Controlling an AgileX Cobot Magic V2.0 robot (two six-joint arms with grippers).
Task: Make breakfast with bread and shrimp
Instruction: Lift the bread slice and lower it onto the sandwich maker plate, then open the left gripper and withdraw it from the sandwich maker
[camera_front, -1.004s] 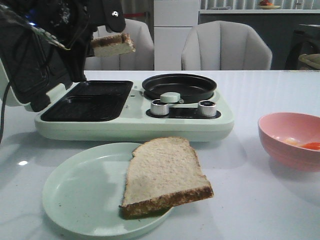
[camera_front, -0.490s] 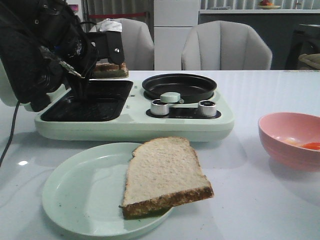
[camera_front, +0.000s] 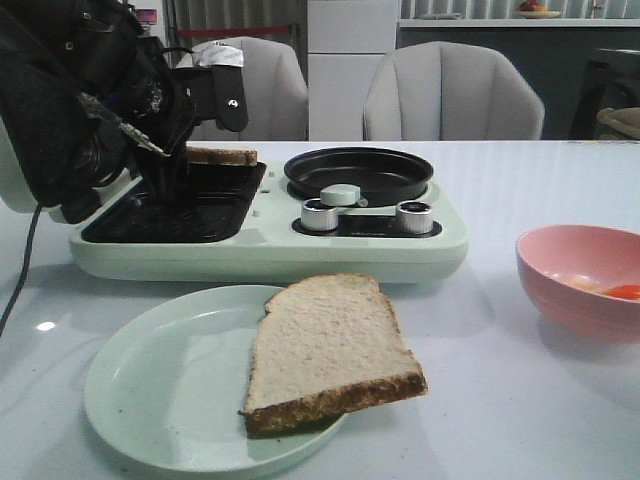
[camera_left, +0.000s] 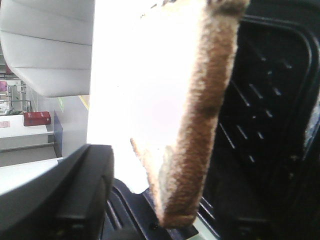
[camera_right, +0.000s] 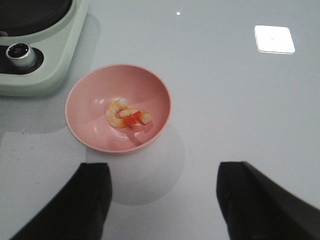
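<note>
The left arm reaches in from the far left, its wrist bent down over the open sandwich maker (camera_front: 270, 235). The left gripper (camera_front: 205, 140) is opening to let go of a bread slice (camera_front: 222, 156), now resting nearly flat on the far edge of the dark ribbed grill plate (camera_front: 175, 205). In the left wrist view that slice (camera_left: 200, 110) shows pale beige crumb and a dark brown crust, with the black grill behind it. The right gripper (camera_right: 162, 200) hovers over the table, well apart from everything, its two dark fingers (camera_right: 85, 205) spread wide and grasping nothing.

A second bread slice (camera_front: 325, 350) lies on the pale green plate (camera_front: 150, 390) at the near side, its crusted edge overhanging the plate's right rim. At the right stands a pink bowl (camera_right: 90, 95); in it lies the shrimp (camera_right: 127, 116), a small curled orange-red and whitish piece. The round black pan (camera_front: 360, 172) sits on the right half of the appliance, with two silver knobs (camera_front: 415, 216) just in front.
</note>
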